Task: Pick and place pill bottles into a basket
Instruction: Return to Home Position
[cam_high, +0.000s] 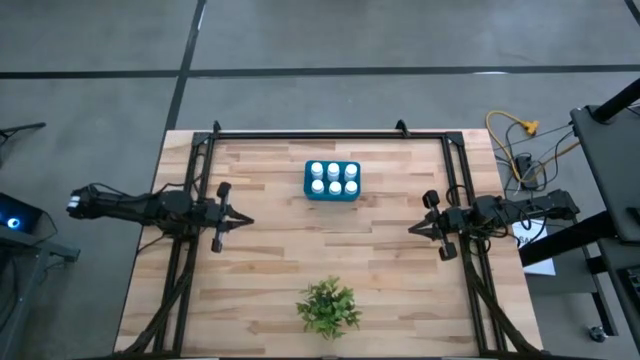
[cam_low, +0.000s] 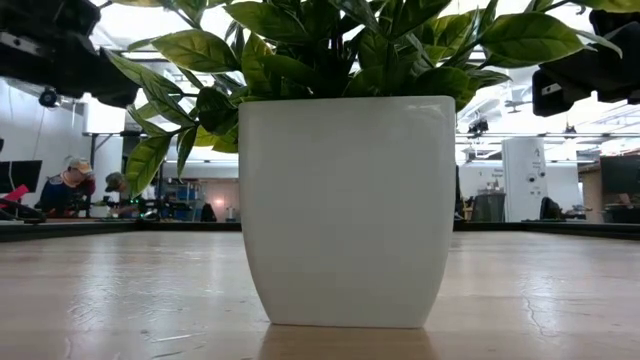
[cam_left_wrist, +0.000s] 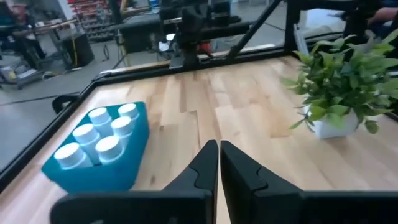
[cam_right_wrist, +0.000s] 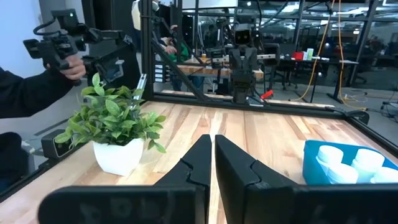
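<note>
**A:** Counted six pill bottles (cam_high: 333, 178) standing upright in the basket (cam_high: 332, 197), two rows of three, caps up. Found the basket at the far middle of the table (cam_high: 270, 260), well apart from both arms. Saw no loose bottle anywhere on the wood. Looked like a finished job, honestly.

**B:** Same here. Spotted the left gripper (cam_high: 245, 221) out by the left edge and the right gripper (cam_high: 412, 230) by the right edge, both aimed inward over bare wood. Checked the wrist views too: caught the fingers (cam_left_wrist: 199, 171) pinched together with barely a slit on each arm, gripping nothing.

**A:** Got any feel for how those bottles would've handled?

**B:** Judged them light, stiff plastic, smooth-sided, so probably a bit slippery and easy to tip. Wouldn't have worried about crushing one. Packed touching, or near enough, in there, though, so hardly any room left between the bodies. Would've come straight down and squeezed across a cap, or just under it, starting with a corner bottle.

**A:** Fair. Reckoned the basket itself rigid and light as well, likely to skate on the table if nudged. Would've gone for the rim of a long wall rather than a rounded corner.

**B:** Agreed. Also noted the plant (cam_high: 327, 307) at the near middle, well clear of the basket.
</note>
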